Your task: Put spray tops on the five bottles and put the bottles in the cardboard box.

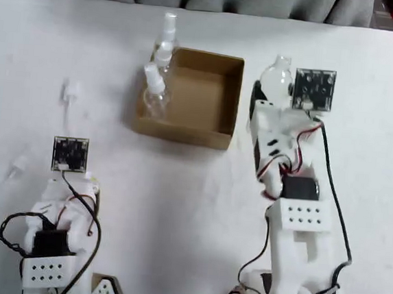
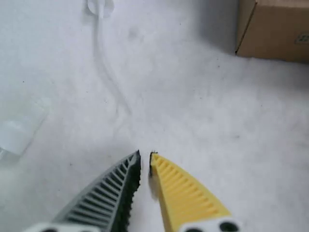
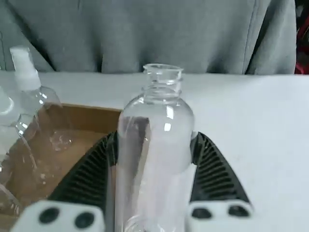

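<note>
Looking down in the high view, a white worktop (image 1: 198,209) carries a brown open-topped cardboard box (image 1: 214,66) at the upper centre of the frame. A tall clear plastic bottle with a white spray top (image 1: 166,41) stands at the box's upper-left corner. Two more capped clear bottles stand just below it in the frame, against the left wall. Whether these 3 are inside the box or just outside, I cannot tell. At the right of the frame the white right arm (image 1: 286,148) stretches up the worktop, with an uncapped clear plastic bottle (image 1: 277,77) at its tip, just right of the box. The white left arm (image 1: 54,244) sits at the lower left. A loose white spray top with a thin tube (image 1: 69,91) lies at the upper left of that arm, and a second loose spray top (image 1: 19,166) lies near the left edge.

From the left wrist view, the left tool (image 2: 145,157) has 1 grey and 1 yellow finger, tips almost touching, closed on nothing above bare worktop. The first loose spray top lies ahead, and a corner of the box shows beyond.

From the right wrist view, the right tool (image 3: 154,145) clamps its 2 black fingers on either side of the uncapped bottle, which stands upright with its threaded neck open. The box and the 3 capped bottles stand beyond it.
</note>
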You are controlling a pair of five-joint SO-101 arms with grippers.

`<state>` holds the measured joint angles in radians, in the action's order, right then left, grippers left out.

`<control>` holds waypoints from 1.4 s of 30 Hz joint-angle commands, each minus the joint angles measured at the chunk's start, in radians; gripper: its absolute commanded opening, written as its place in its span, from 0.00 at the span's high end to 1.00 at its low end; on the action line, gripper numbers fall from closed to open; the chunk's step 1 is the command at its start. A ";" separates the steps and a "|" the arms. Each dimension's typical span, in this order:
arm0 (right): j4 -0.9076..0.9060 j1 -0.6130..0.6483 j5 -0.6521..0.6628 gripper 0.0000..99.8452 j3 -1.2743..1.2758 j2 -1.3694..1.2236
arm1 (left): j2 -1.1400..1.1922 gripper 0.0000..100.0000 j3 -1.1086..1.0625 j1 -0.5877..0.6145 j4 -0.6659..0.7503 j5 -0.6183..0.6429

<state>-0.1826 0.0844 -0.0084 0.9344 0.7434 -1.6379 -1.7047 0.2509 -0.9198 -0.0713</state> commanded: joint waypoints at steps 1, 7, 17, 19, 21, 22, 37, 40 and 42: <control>0.079 -0.002 0.008 0.98 0.006 0.074 | -0.018 0.95 0.005 0.012 0.000 -0.011; 0.246 0.001 0.008 0.98 0.117 0.150 | -0.018 0.95 0.005 0.012 0.000 -0.011; 0.360 0.030 0.006 0.98 0.293 0.349 | -0.018 0.95 0.005 0.012 0.000 -0.011; 0.360 0.061 0.006 0.98 0.330 0.406 | -0.018 0.95 0.005 0.012 0.000 -0.011; 0.360 0.099 0.006 0.98 0.362 0.467 | -0.018 0.95 0.005 0.012 0.000 -0.011; 0.358 0.117 0.006 0.98 0.377 0.498 | -0.018 0.95 0.005 0.012 0.000 -0.011; 0.358 0.213 0.014 0.98 0.612 0.750 | -0.018 0.95 0.005 0.012 0.000 -0.011; 0.355 0.206 0.014 0.98 0.660 0.800 | -0.018 0.95 0.005 0.012 0.000 -0.011; 0.352 0.205 0.014 0.98 0.703 0.845 | -0.018 0.95 0.005 0.012 -0.003 -0.011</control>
<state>0.1488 0.2869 -0.0069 1.6187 1.5305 -1.6379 -1.7047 0.2509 -0.9198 -0.0713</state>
